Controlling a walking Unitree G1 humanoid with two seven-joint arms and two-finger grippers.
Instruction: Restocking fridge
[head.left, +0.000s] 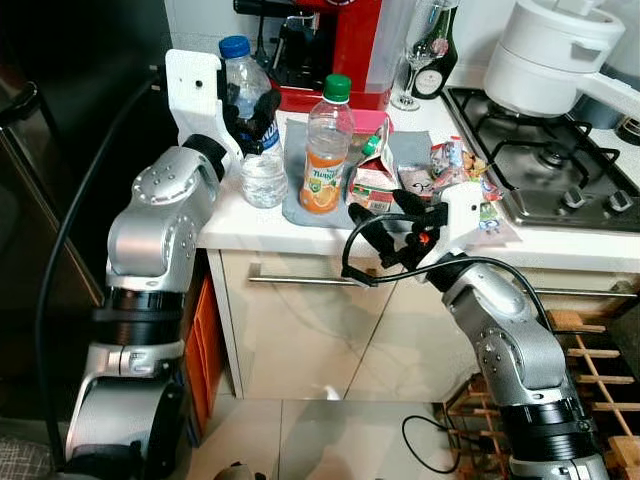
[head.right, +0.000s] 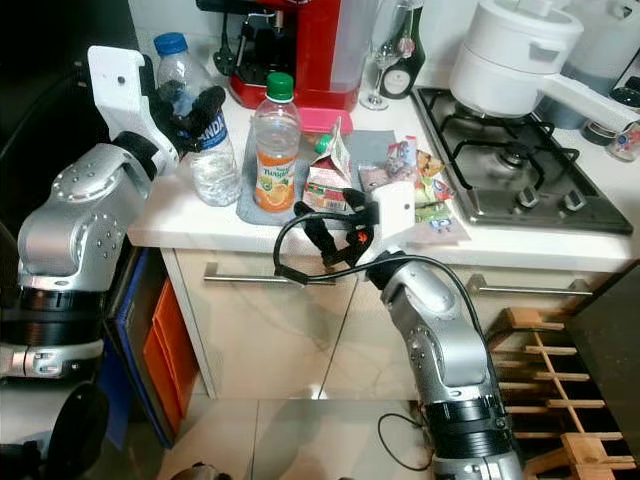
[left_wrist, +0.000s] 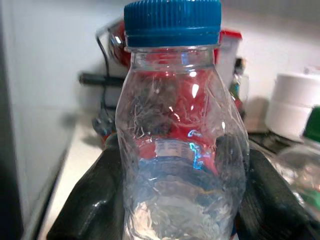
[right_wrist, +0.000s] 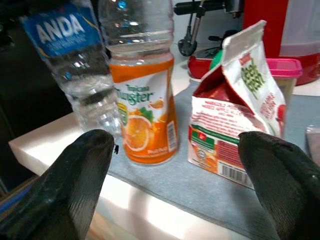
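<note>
While left gripper (head.left: 245, 110) clasps "ANDA" water bottle (head.right: 200, 125), "Twister" juice (right_wrist: 145, 112) stands beside.

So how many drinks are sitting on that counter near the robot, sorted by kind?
Water bottle, blue cap, clamped by the left gripper: 1
Orange juice bottle, green cap: 1
Juice carton, top folded shut: 1
Total: 3
The right gripper hangs open at the counter edge before the carton.
</note>
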